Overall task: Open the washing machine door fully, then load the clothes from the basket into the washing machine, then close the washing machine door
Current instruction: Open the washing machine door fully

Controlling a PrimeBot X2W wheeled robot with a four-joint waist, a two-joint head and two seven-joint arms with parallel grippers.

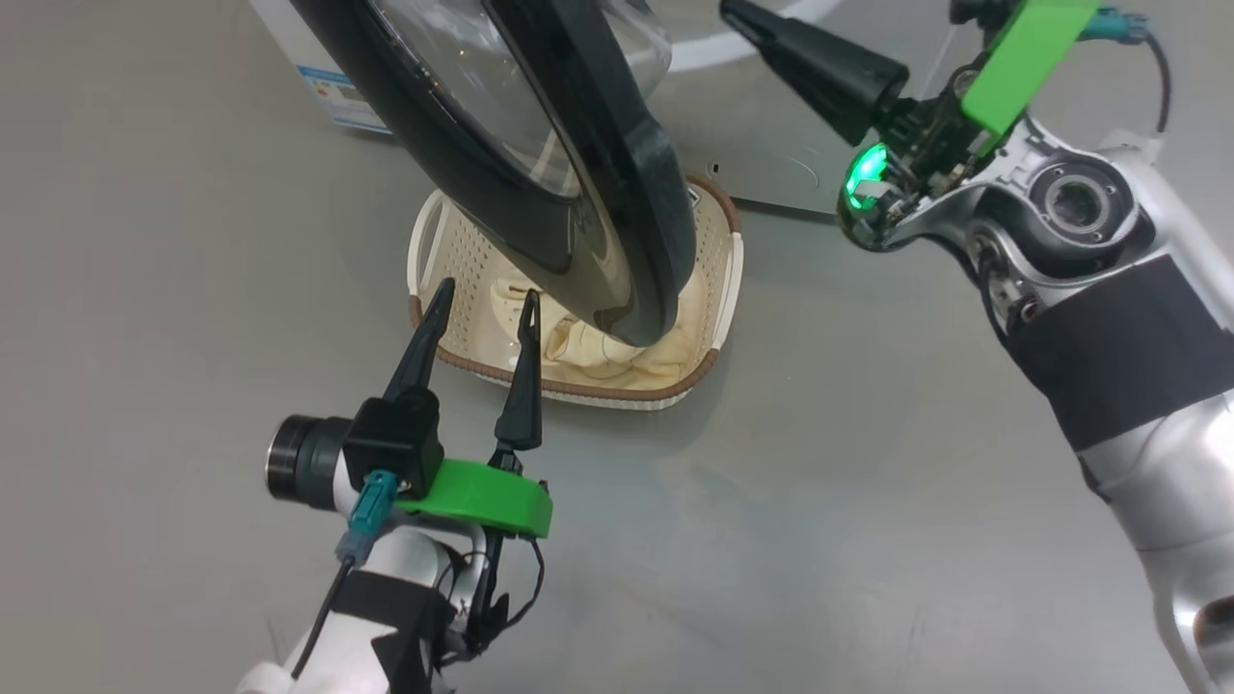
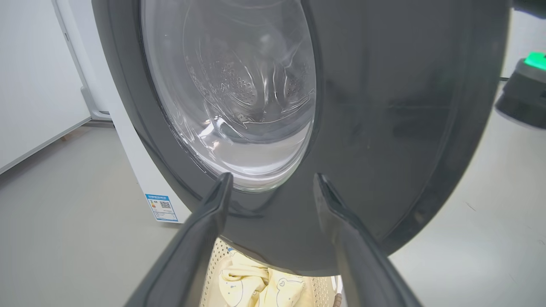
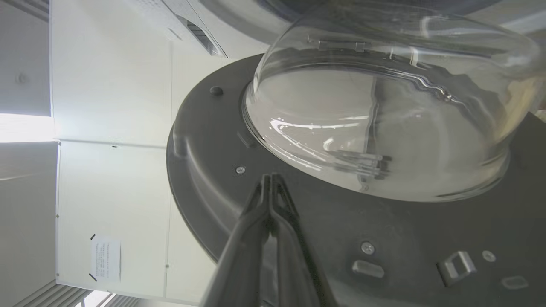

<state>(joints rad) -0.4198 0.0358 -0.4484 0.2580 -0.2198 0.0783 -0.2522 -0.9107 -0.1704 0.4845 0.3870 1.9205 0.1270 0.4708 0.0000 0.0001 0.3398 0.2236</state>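
Grey floor (image 1: 145,308) holds the basket (image 1: 617,393), overhung by the washing machine door (image 1: 627,173).

Place: a bare robot test room, lab-like.
Floor: smooth grey floor (image 1: 145,386), wide and plain.
Walls: blank white walls (image 2: 34,85); a paper notice (image 3: 106,259) taped on one.
Appliance: white washing machine (image 2: 151,183) standing on that floor.

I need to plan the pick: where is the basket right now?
In the head view the basket sits on the floor at centre, partly under the open washing machine door, just beyond the tips of the left gripper.
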